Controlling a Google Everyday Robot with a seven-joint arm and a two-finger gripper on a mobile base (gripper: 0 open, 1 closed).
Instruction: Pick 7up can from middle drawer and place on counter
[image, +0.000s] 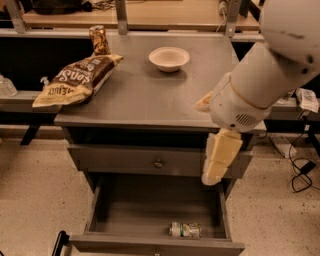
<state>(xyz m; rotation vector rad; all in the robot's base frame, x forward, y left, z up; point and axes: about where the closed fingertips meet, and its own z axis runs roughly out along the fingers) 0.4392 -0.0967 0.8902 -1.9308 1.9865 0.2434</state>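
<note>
Grey metal runs across the scene: on the left of the counter (150, 95) lies a brown chip bag (75, 80), with a copper-brown can (99, 40) standing behind it and a pale bowl (169, 57) further right, all of them off task. Below the top is a closed drawer with a round knob (158, 163), and under that the middle drawer (145, 202) stands pulled out. The 7up can (186, 230) lies on its side on the drawer floor, close to the front panel and a little right of centre. Rightmost, the gripper (218, 159) hangs pointing down beside the counter's right front corner. It carries nothing, and it is fully open. The can sits well below it and slightly to its left. The step in hand looks like the reach. To do it well, the gripper should drop past the closed drawer front without clipping it, then shift left and come straight down across the can's narrow width, since a lying can is likely to roll if nudged sideways.
</note>
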